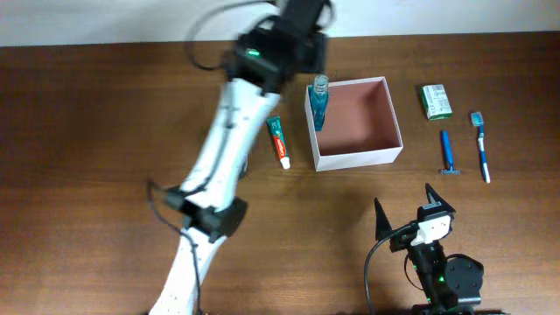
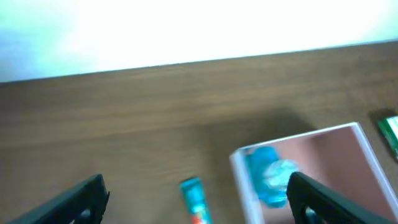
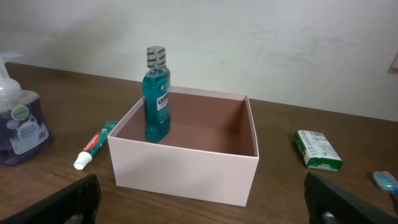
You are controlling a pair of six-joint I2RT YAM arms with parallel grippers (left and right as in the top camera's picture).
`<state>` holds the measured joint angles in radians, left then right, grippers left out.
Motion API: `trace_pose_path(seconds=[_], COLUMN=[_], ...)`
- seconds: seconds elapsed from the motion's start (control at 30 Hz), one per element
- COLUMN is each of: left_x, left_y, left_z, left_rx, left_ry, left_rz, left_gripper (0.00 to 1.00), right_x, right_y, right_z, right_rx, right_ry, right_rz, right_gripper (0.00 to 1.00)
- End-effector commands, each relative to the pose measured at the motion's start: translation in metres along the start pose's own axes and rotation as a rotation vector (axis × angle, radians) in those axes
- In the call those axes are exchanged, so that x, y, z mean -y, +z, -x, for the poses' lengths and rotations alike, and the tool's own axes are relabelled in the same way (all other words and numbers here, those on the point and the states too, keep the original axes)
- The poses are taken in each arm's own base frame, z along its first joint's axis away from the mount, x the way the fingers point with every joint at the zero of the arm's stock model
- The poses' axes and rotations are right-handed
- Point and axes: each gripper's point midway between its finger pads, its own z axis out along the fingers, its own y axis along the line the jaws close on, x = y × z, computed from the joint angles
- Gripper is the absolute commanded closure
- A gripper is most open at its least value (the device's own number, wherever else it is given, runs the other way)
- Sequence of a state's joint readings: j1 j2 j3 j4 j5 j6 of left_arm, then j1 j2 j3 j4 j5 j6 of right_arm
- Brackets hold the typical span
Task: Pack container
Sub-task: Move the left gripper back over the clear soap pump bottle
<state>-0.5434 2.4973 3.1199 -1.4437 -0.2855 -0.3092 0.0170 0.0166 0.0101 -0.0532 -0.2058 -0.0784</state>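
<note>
The container [image 1: 385, 112] is a square box with white walls and a reddish-brown inside, at the centre back of the table. A blue mouthwash bottle [image 1: 319, 101] stands upright in its left part, also seen in the right wrist view [image 3: 157, 93]. My left gripper [image 2: 198, 184] is open and empty, raised above the table just left of and behind the container [image 2: 244, 180]. Its arm ends near the container's back left corner in the overhead view [image 1: 308, 54]. My right gripper [image 1: 416, 214] is open and empty, well in front of the container [image 3: 186, 168].
A toothpaste tube [image 1: 278, 142] lies left of the container. A green-and-white packet [image 1: 436, 101], a blue razor [image 1: 447, 153] and a toothbrush [image 1: 480, 144] lie to its right. A purple soap dispenser [image 3: 18, 124] stands further left, hidden under the left arm in the overhead view.
</note>
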Motion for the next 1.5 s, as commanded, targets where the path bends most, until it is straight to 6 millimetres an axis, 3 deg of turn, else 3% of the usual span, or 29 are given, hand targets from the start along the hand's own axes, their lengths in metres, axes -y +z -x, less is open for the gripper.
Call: trace_pose_path(seconds=[0.0, 0.07, 0.23, 0.43, 0.6, 0.73, 0.9, 1.17, 1.47], left_x=[-0.069, -0.092, -0.077, -0.097, -0.112, -0.123, -0.123, -0.120, -0.115], left_y=[-0.053, -0.059, -0.059, -0.040, -0.023, -0.024, -0.035, -0.025, 0.006], left_z=[0.006, -0.009, -0.015, -0.030, -0.064, -0.098, -0.133, -0.161, -0.183], left_rx=[-0.019, -0.089, -0.154, -0.239, -0.391, -0.526, -0.645, -0.744, -0.766], left_ry=[-0.034, -0.032, -0.010, -0.023, -0.026, 0.004, 0.015, 0.071, 0.102], left_rz=[0.084, 0.118, -0.098, -0.045, -0.005, 0.006, -0.028, -0.051, -0.076], left_gripper=[0.06, 0.06, 0.03, 0.02, 0.01, 0.01, 0.01, 0.01, 0.01], right_x=[-0.001, -0.001, -0.001, -0.001, -0.001, -0.001, -0.001, -0.001, -0.001], right_y=[0.000, 0.000, 0.000, 0.000, 0.000, 0.000, 0.000, 0.000, 0.000], right_z=[-0.003, -0.003, -0.003, -0.003, -0.003, -0.003, -0.003, -0.003, -0.003], right_rx=[-0.007, -0.007, -0.007, -0.007, -0.007, -0.007, -0.007, -0.007, -0.007], right_ry=[0.005, 0.005, 0.005, 0.005, 0.005, 0.005, 0.005, 0.005, 0.005], right_rz=[0.002, 0.002, 0.002, 0.002, 0.002, 0.002, 0.002, 0.002, 0.002], right_gripper=[0.01, 0.01, 0.01, 0.01, 0.01, 0.01, 0.01, 0.01, 0.01])
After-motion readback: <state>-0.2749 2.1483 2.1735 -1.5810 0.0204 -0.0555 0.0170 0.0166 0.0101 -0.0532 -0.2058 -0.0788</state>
